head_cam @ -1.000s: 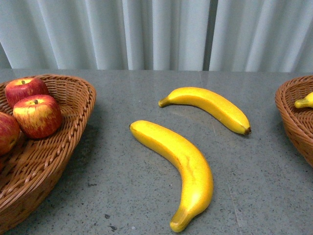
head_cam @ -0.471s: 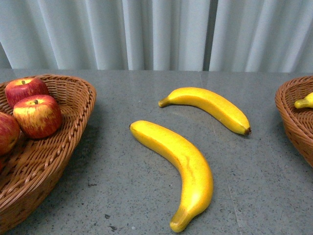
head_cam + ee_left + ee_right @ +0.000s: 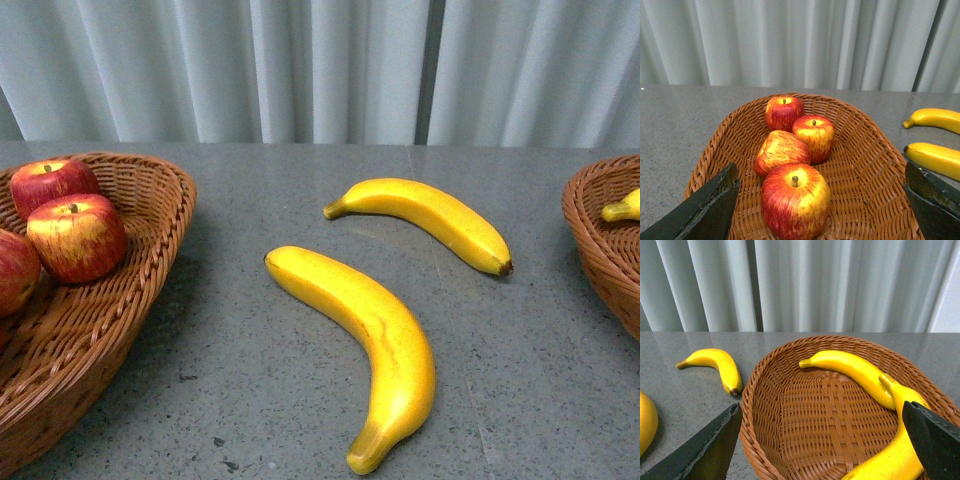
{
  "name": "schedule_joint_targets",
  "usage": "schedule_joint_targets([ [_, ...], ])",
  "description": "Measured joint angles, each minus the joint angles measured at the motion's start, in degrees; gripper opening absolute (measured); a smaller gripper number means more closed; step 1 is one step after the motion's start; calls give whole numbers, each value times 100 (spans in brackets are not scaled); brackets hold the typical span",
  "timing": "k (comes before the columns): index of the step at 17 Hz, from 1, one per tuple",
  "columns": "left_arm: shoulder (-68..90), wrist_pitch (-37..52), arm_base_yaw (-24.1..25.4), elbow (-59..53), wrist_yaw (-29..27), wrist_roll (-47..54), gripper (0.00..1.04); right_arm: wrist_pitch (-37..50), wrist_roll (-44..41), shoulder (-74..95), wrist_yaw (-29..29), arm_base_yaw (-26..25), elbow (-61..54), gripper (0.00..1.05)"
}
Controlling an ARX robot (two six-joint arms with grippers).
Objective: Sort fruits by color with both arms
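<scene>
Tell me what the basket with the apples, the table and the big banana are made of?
The basket looks like woven wicker or rattan: brown strands crisscross, matte. The table looks like gray stone or a stone-look top, speckled, faintly shiny. The big banana is very smooth, glossy and evenly yellow, so it may be plastic, though a real one can't be ruled out.

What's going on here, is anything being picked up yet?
Nothing is being held at this moment. The left gripper is open and empty, facing the left basket, which has four apples in it. The right gripper is open and empty too, facing the right basket, which holds two bananas. A near banana and a far banana lie on the table between the baskets, not yet sorted.
</scene>
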Motion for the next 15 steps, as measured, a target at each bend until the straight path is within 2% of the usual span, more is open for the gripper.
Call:
schedule_joint_targets([
  [5, 0, 0, 0, 0, 0, 0, 98, 0, 0, 0, 0, 0, 0, 98],
  [6, 0, 0, 0, 0, 2, 0, 98, -55, 173, 57, -343, -111, 13, 98],
  [7, 0, 2, 0, 0, 4, 2, 98, 365, 782, 774, -1432, -570, 83, 98],
  [8, 0, 0, 0, 0, 0, 2, 98, 1727, 1421, 2253, -1797, -293, 501, 98],
  [11, 0, 0, 0, 0, 2, 2, 98, 3292, 1563, 4478, -1123, 647, 1397, 98],
  [13, 0, 0, 0, 0, 2, 2, 98, 3617, 1558, 5838, -702, 1414, 2111, 98],
  [15, 0, 0, 0, 0, 2, 2, 98, 3429, 1541, 7112, -382, 2135, 3045, 98],
])
